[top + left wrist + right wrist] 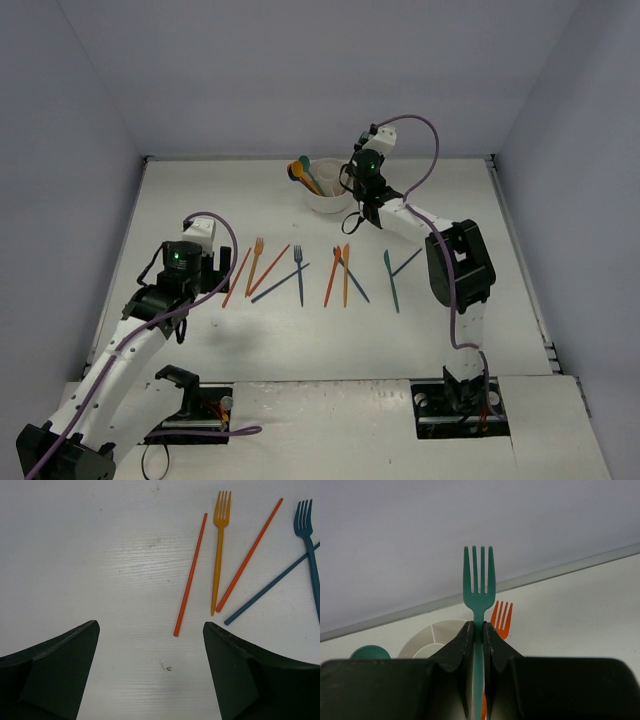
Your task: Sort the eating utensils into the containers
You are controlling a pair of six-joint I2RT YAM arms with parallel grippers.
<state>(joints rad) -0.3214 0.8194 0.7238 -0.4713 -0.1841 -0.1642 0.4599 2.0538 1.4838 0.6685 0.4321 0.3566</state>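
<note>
Right gripper (478,629): fingers squeezed together on the handle of the teal fork
Teal fork (479,582): held straight up with its prongs on top, up in the air next to the white cup
White cup (325,203): sits at the back of the table, near the wall; thin walls inside split it into parts
Orange spoon (297,171): sticks out of the cup on its left side
Teal spoon (304,162): sticks out of the cup right beside the orange spoon
Orange fork (501,616): prongs up, peeking out just behind the right fingers by the cup; cannot tell if it is in the cup
Left gripper (150,625): fingers wide apart, nothing between them, over a bare bit of table
Table (200,200): white, with a row of forks and sticks lying flat across its middle
Red-orange stick (190,575): lies flat, the closest one to the left gripper
Yellow-orange fork (219,555): lies flat just right of that stick, prongs pointing away
Second red-orange stick (249,555): leans to the right, its near end close to the end of the yellow-orange fork's handle
Dark blue stick (270,590): lies slanted and crosses the blue fork
Blue fork (306,540): lies flat at the right edge of the left wrist view
Orange and blue bunch (344,275): crossed over each other, further right in the row
Teal piece (389,280): lies flat near the right end of the row
</note>
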